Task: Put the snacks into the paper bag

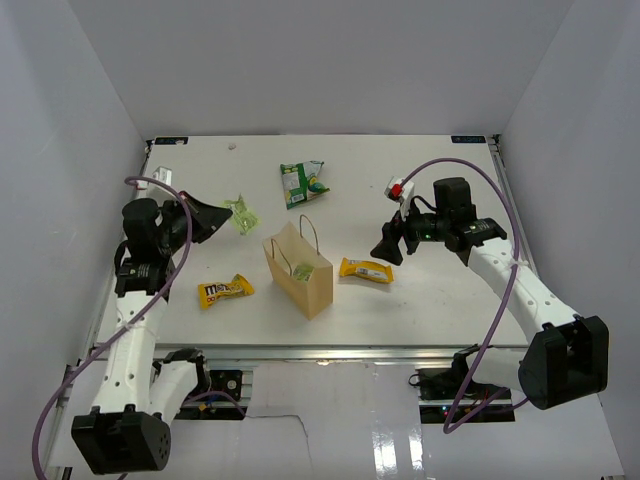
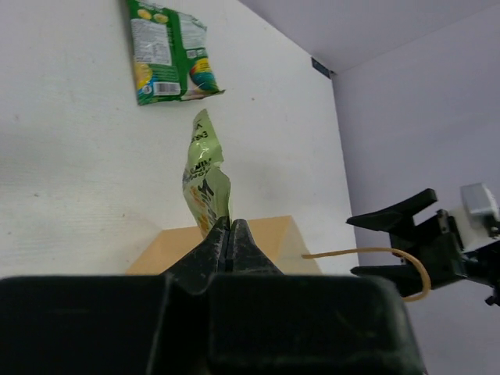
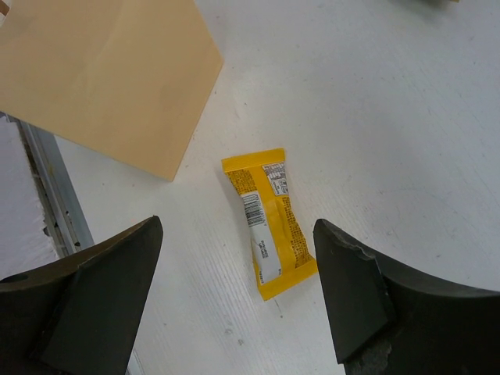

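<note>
Only left wrist | left gripper (image 2: 229, 228) pinches pale green packet (image 2: 205, 176) | top: grip unclear

White table (image 1: 420, 310), pale walls (image 1: 80, 120), metal rail (image 1: 330, 354) along near edge

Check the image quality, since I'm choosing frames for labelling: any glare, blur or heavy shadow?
Top external: glare on the glossy front panel, tan kraft paper bag evenly lit. Left wrist: pale green packet sharp, black left gripper underexposed. Right wrist: yellow wrapper crisp, near fingers dark.
</note>
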`<state>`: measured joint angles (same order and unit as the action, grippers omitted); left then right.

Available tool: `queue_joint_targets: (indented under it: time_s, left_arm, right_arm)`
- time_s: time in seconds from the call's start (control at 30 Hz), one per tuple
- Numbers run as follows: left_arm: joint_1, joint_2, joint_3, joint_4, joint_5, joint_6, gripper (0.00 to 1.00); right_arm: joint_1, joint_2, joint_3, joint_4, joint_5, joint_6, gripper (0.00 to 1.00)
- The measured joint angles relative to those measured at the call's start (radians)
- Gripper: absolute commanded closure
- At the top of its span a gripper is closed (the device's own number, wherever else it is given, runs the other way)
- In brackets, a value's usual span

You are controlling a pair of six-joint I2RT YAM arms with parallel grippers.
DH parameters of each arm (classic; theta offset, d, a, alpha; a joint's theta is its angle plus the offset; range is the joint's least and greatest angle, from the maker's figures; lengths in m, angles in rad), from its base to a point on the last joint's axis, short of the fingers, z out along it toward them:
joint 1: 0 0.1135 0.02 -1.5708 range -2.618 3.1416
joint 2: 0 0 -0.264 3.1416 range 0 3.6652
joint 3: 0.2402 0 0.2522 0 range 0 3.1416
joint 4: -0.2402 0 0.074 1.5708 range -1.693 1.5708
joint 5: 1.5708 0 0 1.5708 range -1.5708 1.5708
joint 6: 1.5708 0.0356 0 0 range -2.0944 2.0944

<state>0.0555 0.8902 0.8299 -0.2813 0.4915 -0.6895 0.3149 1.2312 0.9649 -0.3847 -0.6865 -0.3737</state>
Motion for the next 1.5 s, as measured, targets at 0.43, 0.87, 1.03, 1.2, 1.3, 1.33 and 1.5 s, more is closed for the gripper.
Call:
queue_joint_targets:
  time_s: [0.43, 0.87, 1.03, 1.2, 1.3, 1.33, 1.5]
  left_arm:
    - [0.000, -0.063, 0.157, -0.019, 0.109, -0.143, 1.00]
    - [-0.030, -0.013, 0.174, -0.087, 0.183, -0.195, 1.00]
    - [-0.070, 0.029, 0.185, -0.134, 0.190, -0.184, 1.00]
    - [-0.113, 0.068, 0.194, -0.179, 0.199, -0.163, 1.00]
    - [-0.127, 0.104, 0.218, -0.216, 0.200, -0.141, 1.00]
    - [-0.131, 0.114, 0.226, -0.227, 0.200, -0.132, 1.00]
    - [-0.142, 0.139, 0.256, -0.276, 0.198, -0.092, 1.00]
  right_arm:
    - [0.000, 0.002, -0.014, 0.021, -0.005, 0.005, 0.16]
    - [0.000, 0.002, -0.017, 0.025, -0.002, 0.005, 0.16]
    - [0.000, 0.002, -0.030, 0.029, 0.003, 0.005, 0.16]
    - [0.000, 0.002, -0.031, 0.030, 0.003, 0.005, 0.16]
    - [0.000, 0.002, -0.031, 0.033, 0.004, 0.005, 0.16]
    - [0.000, 0.002, -0.031, 0.035, 0.004, 0.005, 0.16]
    - [0.000, 0.002, -0.032, 0.044, 0.006, 0.005, 0.16]
